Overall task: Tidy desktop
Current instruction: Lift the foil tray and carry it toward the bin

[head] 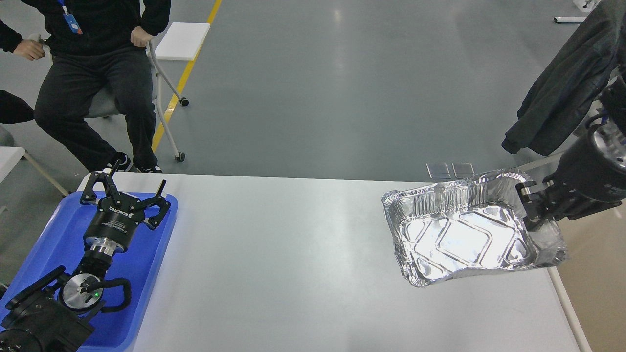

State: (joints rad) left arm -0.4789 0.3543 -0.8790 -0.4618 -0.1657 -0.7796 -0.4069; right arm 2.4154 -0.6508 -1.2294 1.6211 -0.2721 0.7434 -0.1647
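The white counter (293, 264) fills the lower middle of the head view, its far edge running across just below the grey floor (342, 88) and its right edge dropping away beside a beige surface at the lower right. Two containers are in sight. At the counter's left end lies a blue tray (146, 274), shallow and rimmed, with nothing loose showing on the bare parts of it; much of it is covered by the left arm. The left pincer (129, 188) hangs over the tray's far end with its two black fingers spread wide apart and nothing between them. At the right end is a crumpled foil pan (459, 239), a rectangular aluminium dish with a ribbed floor and dented, wavy walls; its inside is bare shiny metal with no contents. It sits tilted, the near left corner low toward the counter and the right side raised, overhanging the counter's right edge. The right pincer (533, 210) comes in from the right and is closed on the pan's right wall, one finger inside the rim and the other outside. Beyond the counter a seated person in dark clothes (93, 73) is at upper left, and a dark jacket (567, 83) hangs at upper right.
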